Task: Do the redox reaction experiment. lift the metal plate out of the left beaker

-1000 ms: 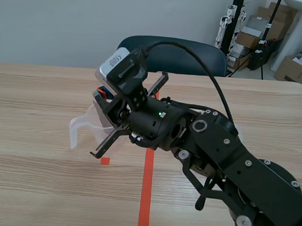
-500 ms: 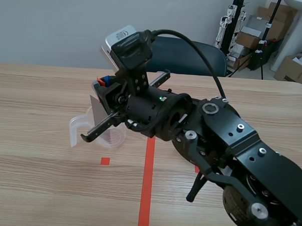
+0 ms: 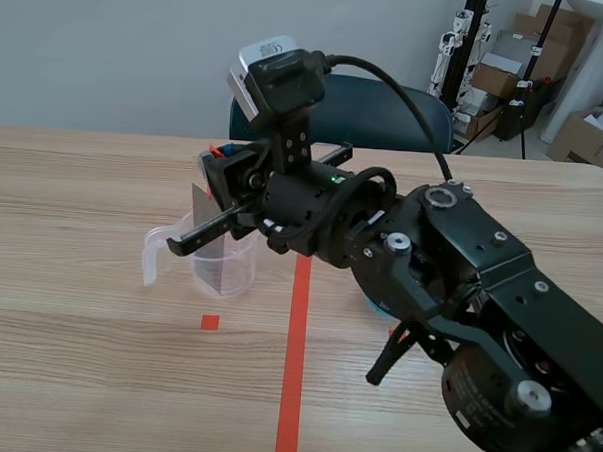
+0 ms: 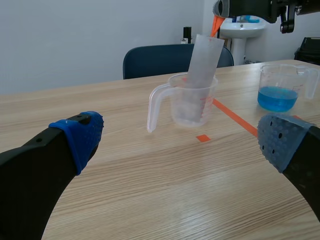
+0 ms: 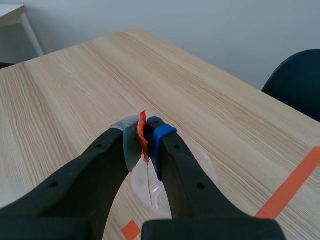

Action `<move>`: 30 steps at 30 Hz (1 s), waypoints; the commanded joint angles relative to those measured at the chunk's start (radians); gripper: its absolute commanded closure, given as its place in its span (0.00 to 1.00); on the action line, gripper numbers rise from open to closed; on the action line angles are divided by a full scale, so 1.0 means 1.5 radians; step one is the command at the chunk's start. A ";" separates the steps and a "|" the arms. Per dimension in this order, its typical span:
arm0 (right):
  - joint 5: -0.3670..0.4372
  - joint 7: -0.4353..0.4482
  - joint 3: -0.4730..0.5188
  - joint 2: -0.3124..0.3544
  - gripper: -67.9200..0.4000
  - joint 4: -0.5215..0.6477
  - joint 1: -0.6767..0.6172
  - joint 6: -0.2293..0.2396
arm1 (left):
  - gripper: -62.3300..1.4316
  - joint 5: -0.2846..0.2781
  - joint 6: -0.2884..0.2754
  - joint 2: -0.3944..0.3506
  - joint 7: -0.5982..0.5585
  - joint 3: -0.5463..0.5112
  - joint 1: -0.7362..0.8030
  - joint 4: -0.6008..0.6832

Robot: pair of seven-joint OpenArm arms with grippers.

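- The right arm [image 3: 459, 283] is matte black, its rounded joints studded with silver screws [image 3: 441, 198] (one small green light [image 3: 331, 177] glows).
- A thick black cable [image 3: 388, 80] leaves its grey-topped wrist camera [image 3: 274, 60].
- The left gripper [image 4: 181, 137] has blue dotted pads [image 4: 80, 137].

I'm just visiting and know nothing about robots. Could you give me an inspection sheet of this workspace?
Surface: wooden table, orange-red tape marks.
Job's things: metal plate tilted, lower end inside the left beaker; right beaker holds blue liquid.
Clutter: nothing seen.
Grippers: right gripper shut on the plate's orange-taped top; left gripper open, holding nothing.
Cables: black cable arches over the right arm.
Surroundings: blue chair, cardboard boxes.
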 commanded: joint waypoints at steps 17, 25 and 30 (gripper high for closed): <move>0.125 -0.121 -0.001 -0.003 0.99 0.018 0.090 -0.017 | 0.00 -0.004 0.001 0.001 -0.009 -0.004 -0.001 0.012; 0.157 -0.148 -0.001 -0.003 0.99 0.018 0.118 -0.024 | 0.00 -0.004 0.001 0.001 -0.009 -0.004 -0.001 0.012; 0.170 -0.164 -0.001 -0.003 0.99 0.018 0.127 -0.024 | 0.00 -0.004 0.001 0.001 -0.009 -0.004 -0.001 0.012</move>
